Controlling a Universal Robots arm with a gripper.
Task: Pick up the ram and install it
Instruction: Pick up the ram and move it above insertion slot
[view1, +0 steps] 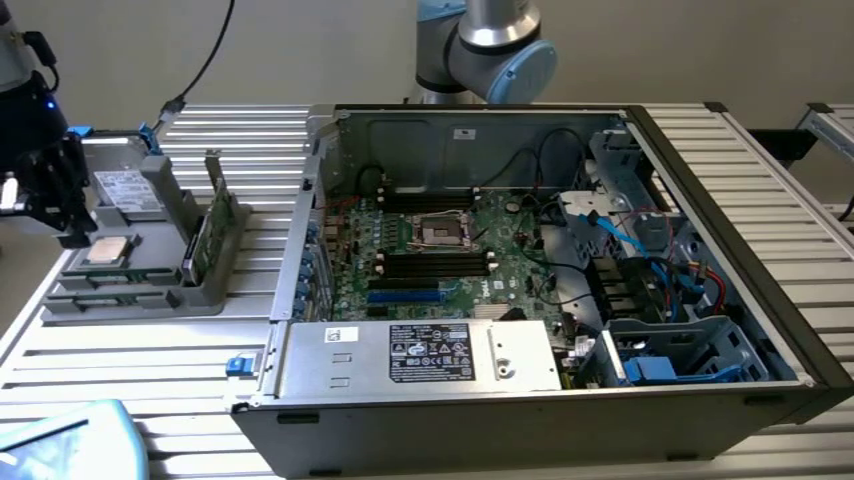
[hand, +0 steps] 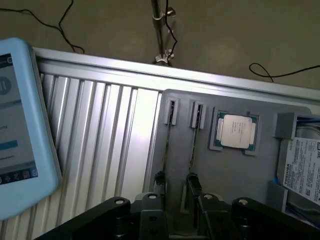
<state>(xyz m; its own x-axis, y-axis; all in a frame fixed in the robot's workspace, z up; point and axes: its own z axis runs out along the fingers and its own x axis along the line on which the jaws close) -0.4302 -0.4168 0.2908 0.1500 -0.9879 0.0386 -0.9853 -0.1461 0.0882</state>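
Exterior view
- Claw (view1: 64, 225): black, at the far left of the frame, hanging over the grey tray (view1: 134, 300), just above the silver processor chip (view1: 107, 250).
- Ram (view1: 214, 200): a thin green stick standing on edge in the tray, right of the claw and apart from it; a second stick (view1: 192, 250) stands beside it.
- Computer case (view1: 534, 400): open, filling the centre and right, with black slots on its motherboard (view1: 441, 265).

Wrist view
- Claw (hand: 180, 217): fingers (hand: 150, 207) spread, pinching nothing, with bare tray (hand: 225, 190) between them.
- Ram (hand: 192, 147): seen edge-on in its tray holder, the second stick (hand: 166, 150) parallel beside it.
- Processor chip (hand: 236, 131): flat in its recess, near the ram.
- Tablet (hand: 20, 130): pale blue, off the tray on the ribbed table (hand: 110, 140).
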